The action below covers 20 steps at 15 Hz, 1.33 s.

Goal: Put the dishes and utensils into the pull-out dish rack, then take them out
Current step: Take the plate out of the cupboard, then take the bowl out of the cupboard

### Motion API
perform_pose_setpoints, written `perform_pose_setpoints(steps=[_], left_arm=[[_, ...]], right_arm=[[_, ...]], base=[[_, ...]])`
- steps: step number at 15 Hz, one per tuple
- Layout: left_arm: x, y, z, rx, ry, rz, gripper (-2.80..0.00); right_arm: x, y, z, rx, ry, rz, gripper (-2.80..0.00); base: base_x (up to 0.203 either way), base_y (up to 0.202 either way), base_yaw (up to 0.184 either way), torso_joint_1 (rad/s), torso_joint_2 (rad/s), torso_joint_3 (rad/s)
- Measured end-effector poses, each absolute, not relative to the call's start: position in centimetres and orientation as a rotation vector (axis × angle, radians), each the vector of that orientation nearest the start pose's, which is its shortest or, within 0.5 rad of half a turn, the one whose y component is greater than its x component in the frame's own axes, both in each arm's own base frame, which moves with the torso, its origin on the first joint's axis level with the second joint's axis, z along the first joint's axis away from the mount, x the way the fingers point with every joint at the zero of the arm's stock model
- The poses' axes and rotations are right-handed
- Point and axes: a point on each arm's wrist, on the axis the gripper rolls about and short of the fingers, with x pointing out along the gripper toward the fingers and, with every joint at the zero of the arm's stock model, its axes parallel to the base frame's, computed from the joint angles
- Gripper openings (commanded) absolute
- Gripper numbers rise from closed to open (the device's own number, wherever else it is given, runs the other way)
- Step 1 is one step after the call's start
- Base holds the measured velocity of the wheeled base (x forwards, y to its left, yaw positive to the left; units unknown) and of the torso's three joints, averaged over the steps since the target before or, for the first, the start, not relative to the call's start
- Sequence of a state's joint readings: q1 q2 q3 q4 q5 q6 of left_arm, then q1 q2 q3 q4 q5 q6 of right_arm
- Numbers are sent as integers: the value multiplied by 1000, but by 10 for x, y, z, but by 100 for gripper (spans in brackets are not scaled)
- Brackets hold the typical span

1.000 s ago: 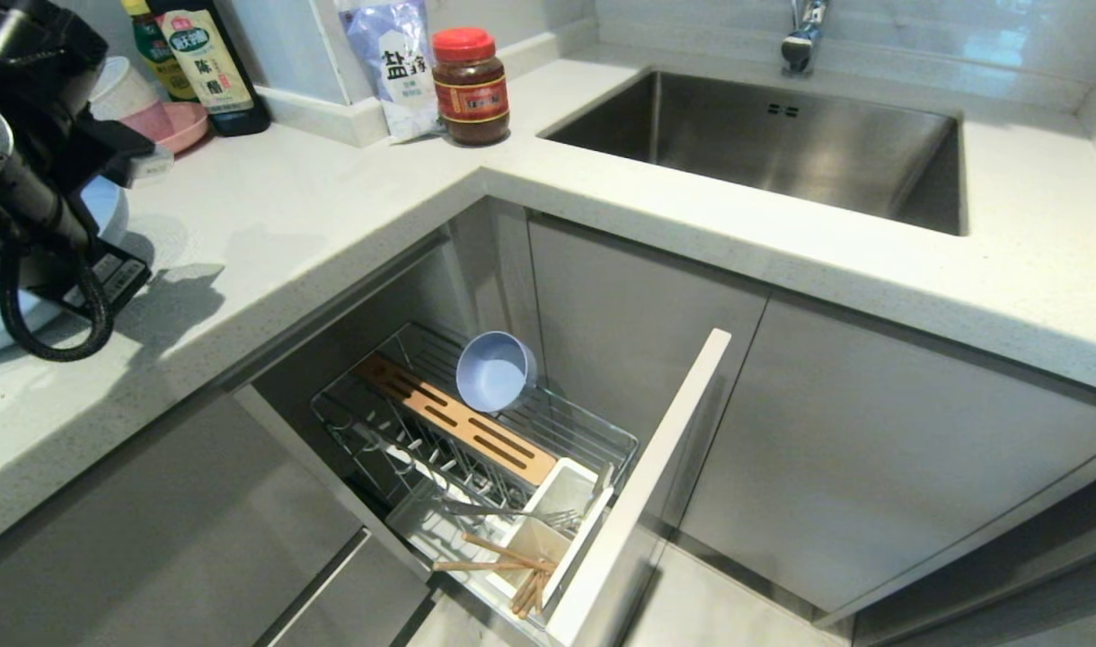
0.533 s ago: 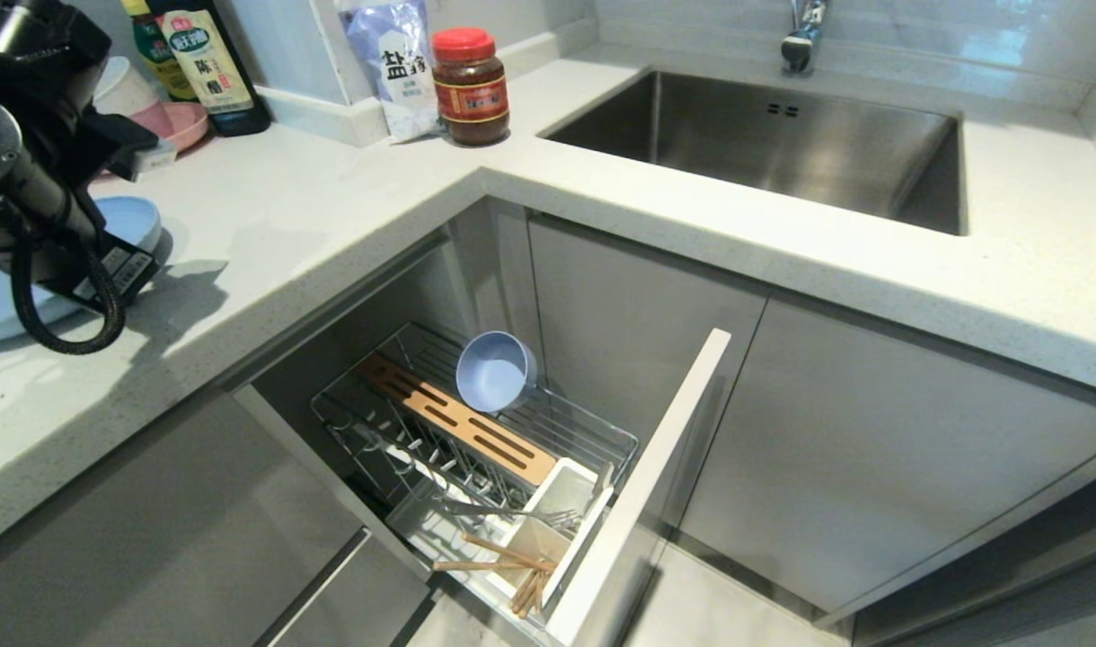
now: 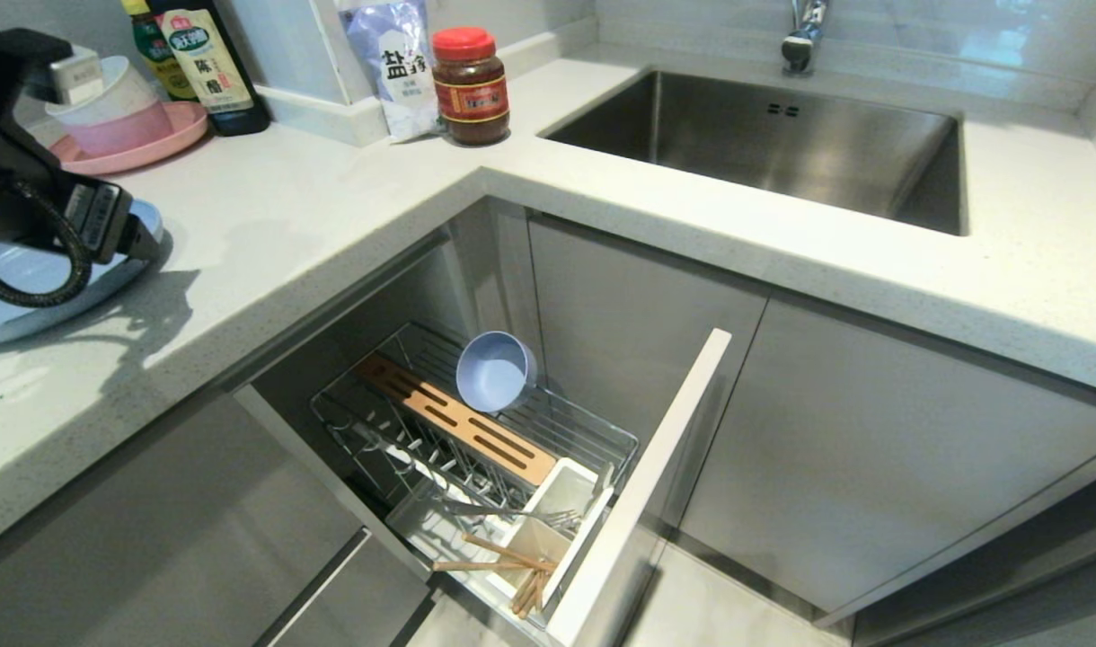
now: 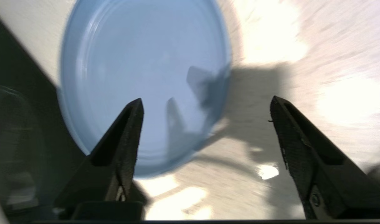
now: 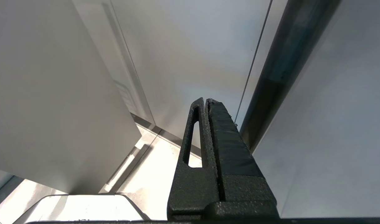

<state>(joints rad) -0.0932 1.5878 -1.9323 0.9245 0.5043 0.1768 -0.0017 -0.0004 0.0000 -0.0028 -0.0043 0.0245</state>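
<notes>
Now that the left pincer (image 4: 205, 107) has sprung wide & lifted off, the pale blue plate (image 3: 36, 292) lies free on the tabletop (image 3: 314, 216) — unloaded; bowl (image 3: 494, 370), fork (image 3: 512, 514), chopsticks (image 3: 503, 562) remain in the pull-out dish rack (image 3: 602, 440), well below the plate. Right pincer (image 5: 207, 101) parked, closed.

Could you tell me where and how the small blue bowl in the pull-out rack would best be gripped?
Probably by its rim. The small blue bowl is tipped on its side in the pull-out rack, beside the wooden strip, with its open mouth facing up towards the head camera. Coming down from above, one finger could go inside the mouth and one behind the wall, pinching the upper rim, which stands free of the wires.
</notes>
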Motion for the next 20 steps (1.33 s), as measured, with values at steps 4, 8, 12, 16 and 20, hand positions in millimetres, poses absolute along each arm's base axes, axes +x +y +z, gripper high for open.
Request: perform_pose_setpoints(steps=[4,8,12,16,20], left_arm=[[180,-14,402,-77,380,264,-280],[159,-25,405,-293,231,128,-280],[162,-55,381,-351,220,-31,-280],[171,-90,354,-368,244,-104,-280],[195,-125,319,-387,385,-109,-280]], right_arm=[[-23,0,76,24,-3,-6,-280],[-23,0,76,24,-3,-6,-280],[-23,0,76,24,-3,-6,-280],[-23,0,76,24,-3,-6,-280],[-23,0,76,24,-3,-6,-280]], base=[[0,0,0,0,0,0],[0,0,0,0,0,0],[0,0,0,0,0,0],[0,0,0,0,0,0],[0,0,0,0,0,0]])
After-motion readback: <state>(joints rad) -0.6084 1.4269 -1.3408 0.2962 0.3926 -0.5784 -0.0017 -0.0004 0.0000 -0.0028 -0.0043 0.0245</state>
